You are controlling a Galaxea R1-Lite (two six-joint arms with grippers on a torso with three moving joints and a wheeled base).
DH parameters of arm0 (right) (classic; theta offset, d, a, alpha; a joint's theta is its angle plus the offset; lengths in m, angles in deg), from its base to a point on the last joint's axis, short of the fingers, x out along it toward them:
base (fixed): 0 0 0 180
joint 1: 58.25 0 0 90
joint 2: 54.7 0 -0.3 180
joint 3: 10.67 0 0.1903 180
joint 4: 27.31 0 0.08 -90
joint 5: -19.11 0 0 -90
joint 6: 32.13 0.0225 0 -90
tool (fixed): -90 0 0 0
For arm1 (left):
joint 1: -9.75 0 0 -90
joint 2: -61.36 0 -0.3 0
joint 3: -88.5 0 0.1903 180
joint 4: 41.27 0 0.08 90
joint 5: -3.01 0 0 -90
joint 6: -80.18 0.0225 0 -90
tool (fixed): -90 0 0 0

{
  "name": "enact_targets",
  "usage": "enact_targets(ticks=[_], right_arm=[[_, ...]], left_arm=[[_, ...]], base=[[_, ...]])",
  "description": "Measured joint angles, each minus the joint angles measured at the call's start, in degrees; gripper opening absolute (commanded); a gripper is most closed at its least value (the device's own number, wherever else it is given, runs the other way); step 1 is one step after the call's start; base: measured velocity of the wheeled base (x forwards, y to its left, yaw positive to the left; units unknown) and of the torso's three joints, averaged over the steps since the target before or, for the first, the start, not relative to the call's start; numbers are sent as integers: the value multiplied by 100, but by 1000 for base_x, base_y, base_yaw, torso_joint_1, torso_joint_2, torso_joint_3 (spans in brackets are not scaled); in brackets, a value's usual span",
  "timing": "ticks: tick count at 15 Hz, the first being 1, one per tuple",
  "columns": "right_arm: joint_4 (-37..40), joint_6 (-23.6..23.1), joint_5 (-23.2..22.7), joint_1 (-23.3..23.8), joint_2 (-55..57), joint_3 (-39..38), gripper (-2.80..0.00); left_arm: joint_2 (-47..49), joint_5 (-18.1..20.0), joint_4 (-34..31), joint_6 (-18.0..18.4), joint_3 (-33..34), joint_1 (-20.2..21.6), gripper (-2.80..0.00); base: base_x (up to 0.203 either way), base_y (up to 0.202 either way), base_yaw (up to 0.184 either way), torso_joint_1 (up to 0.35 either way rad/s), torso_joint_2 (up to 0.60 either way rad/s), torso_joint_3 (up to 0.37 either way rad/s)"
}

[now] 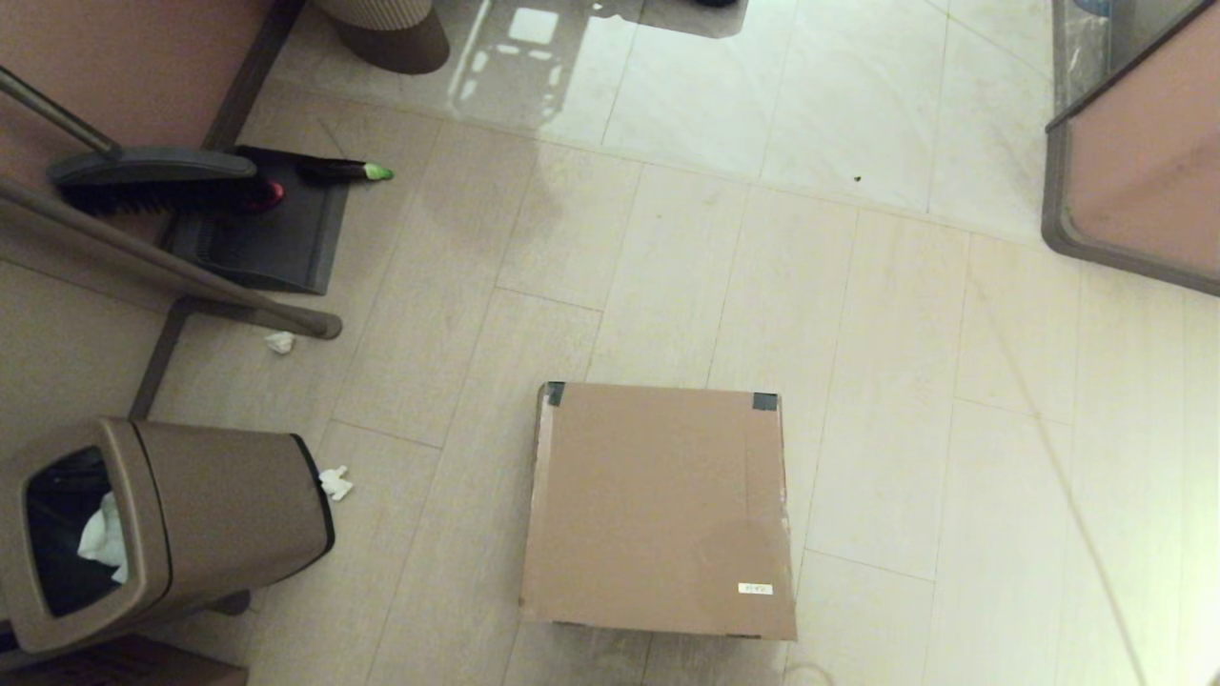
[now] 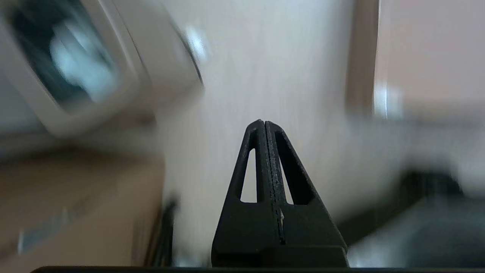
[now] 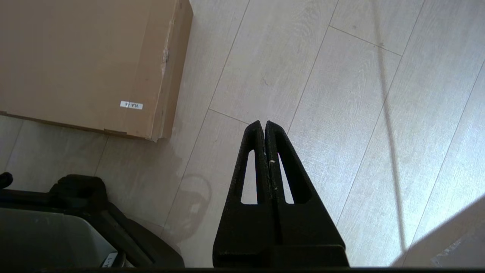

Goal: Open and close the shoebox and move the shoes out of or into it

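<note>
A: Head view first. The shoebox [image 1: 658, 510] sits on the floor [image 1: 886, 381] at about six o'clock, low and centre, lid down flat. Dark tape at both far lid corners, a small white label [image 1: 755, 589] near its five o'clock corner.

B: And around it?

A: A brown trash bin [image 1: 172, 524] at eight o'clock, well apart from the box, white paper inside. A crumpled tissue [image 1: 335, 483] lies just beside the bin, another scrap [image 1: 279, 342] further up. At ten o'clock, a broom [image 1: 157, 186] and a dustpan [image 1: 272, 233]. No arm in sight here.

B: Left wrist view?

A: Heavily blurred. The left tool [image 2: 264, 123] hangs over the floor, fingers pressed together, nothing held. The bin [image 2: 94, 64] shows at ten o'clock of the tool, a brown box edge [image 2: 75, 212] at eight.

B: Right wrist view?

A: Sharp. The right tool [image 3: 264, 123] is closed tight and empty, above bare floor. The shoebox [image 3: 87, 64] lies at ten o'clock of it, apart, lid shut, label [image 3: 131, 105] showing. The robot's dark base [image 3: 79, 227] is at seven o'clock.
</note>
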Motion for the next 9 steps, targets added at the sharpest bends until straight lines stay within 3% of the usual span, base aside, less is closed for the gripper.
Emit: enact_targets(ticks=[4,6,9], right_arm=[[-7,49,4,2,-73,-4,-280],[-62,90,6,2,-84,-30,-280],[-418,82,4,2,-88,-135,-280]], left_arm=[[-997,593,-1026,89,-248,262,-280],[-1261,929,-1051,94,-192,311,-280],[-1420,959,-919,-49,-113,327,-280]], base=[[0,0,0,0,0,0],[0,0,0,0,0,0],[0,0,0,0,0,0]])
